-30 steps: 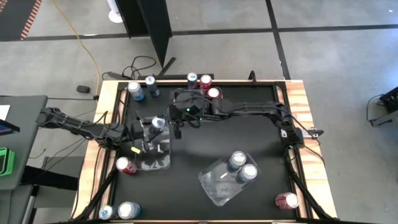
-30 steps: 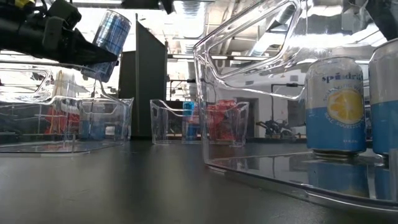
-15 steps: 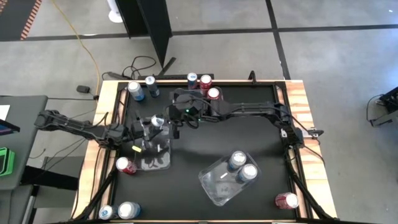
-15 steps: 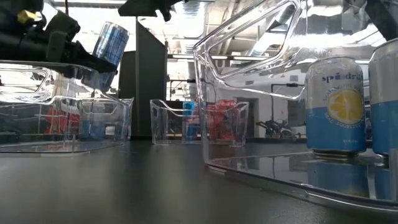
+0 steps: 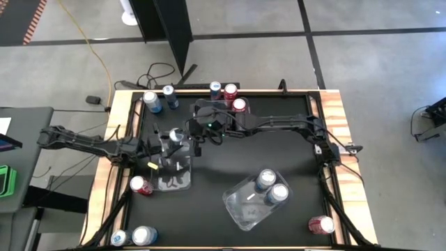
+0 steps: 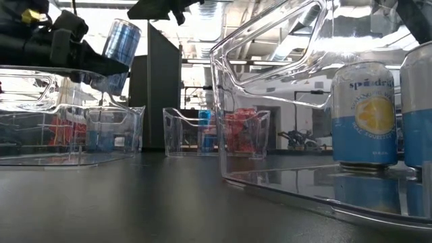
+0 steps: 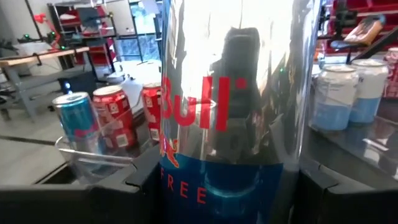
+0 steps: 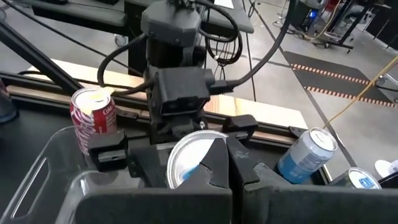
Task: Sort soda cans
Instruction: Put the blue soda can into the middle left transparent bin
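Silver and blue, the slim can [image 5: 176,136] sits clamped between the fingers of our left gripper [image 5: 169,141], its wall filling the left wrist view [image 7: 239,112] with one dark finger [image 7: 140,180] pressed on each side. We hold it tilted in the air above the clear bin [image 5: 172,171] on the left half of the black table [image 5: 230,157], and from table height it shows raised over that bin's rim [image 6: 116,54]. Our right gripper [image 5: 197,134] hangs just beside the can with its fingers together, gripping nothing; its own camera looks down past them onto the can's silver top [image 8: 189,158]. Other cans stand apart from this: two pale blue ones [image 5: 270,187] inside a second clear bin [image 5: 244,206] nearer the right side, a red one [image 5: 141,185] just beside the left bin, a red one [image 5: 321,224] near the right corner, two more [image 5: 136,236] at the left corner, and a row of blue and red ones [image 5: 221,90] along the far edge.
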